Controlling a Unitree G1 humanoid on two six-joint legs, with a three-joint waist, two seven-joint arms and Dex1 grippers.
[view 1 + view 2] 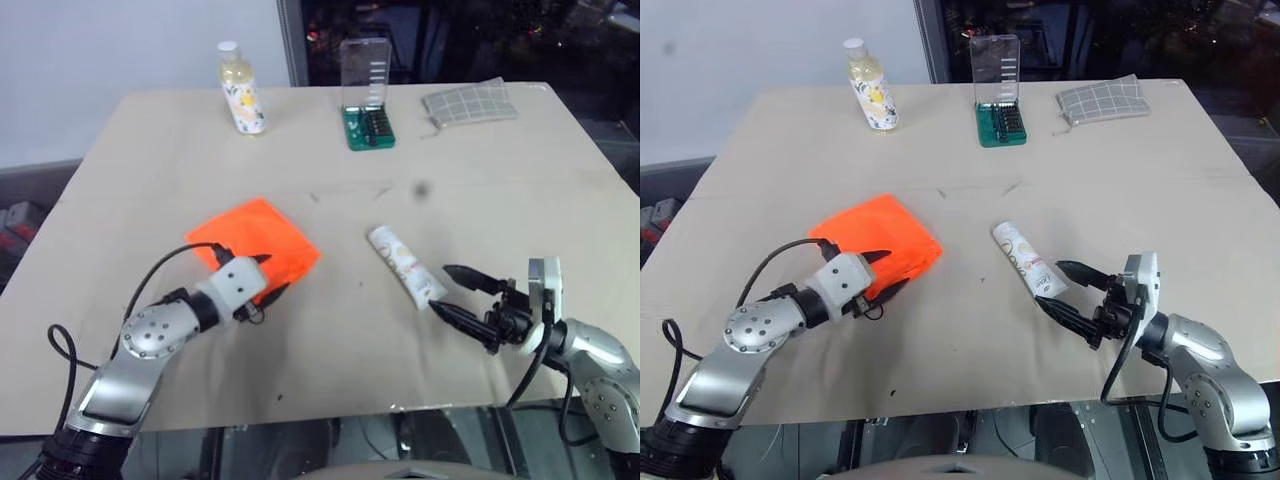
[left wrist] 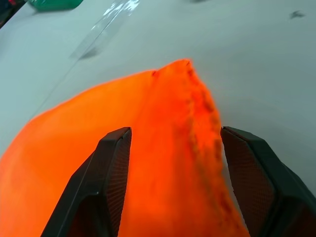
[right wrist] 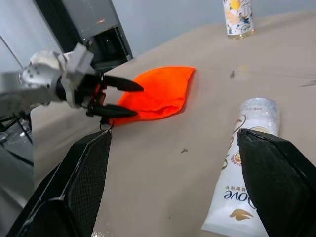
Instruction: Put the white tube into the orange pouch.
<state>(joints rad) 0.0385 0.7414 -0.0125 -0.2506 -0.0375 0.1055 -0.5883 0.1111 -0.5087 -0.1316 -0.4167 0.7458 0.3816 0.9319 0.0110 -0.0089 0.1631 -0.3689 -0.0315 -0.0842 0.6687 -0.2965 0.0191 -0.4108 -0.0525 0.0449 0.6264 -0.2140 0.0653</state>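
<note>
Left eye view: a matte beige table [image 1: 330, 200] is seen. Left of centre lies the orange pouch [image 1: 262, 240], soft fabric, flattened into a rough diamond. The left gripper [image 1: 268, 274] is poised at the pouch's lower edge, black tapered fingers spread, nothing pinched. Right of centre lies the white tube [image 1: 405, 265], a glossy plastic cylinder set diagonally, its lower end near the right gripper [image 1: 452, 291], whose two pointed fingers are spread apart and empty. Along the top edge are noted a bottle [image 1: 242, 90] of yellowish liquid with a white cap, a green case [image 1: 368, 95] with a clear upright lid, and a grey checked cloth [image 1: 468, 101].

Left wrist view: bright woven orange fabric with a puckered seam is seen between two parted, ribbed black fingers [image 2: 111, 173].

Right wrist view: the tube's tan printing and rounded translucent end are seen at lower right, between wide-set textured fingers [image 3: 91, 170]; the pouch and the other gripper lie at upper left.
</note>
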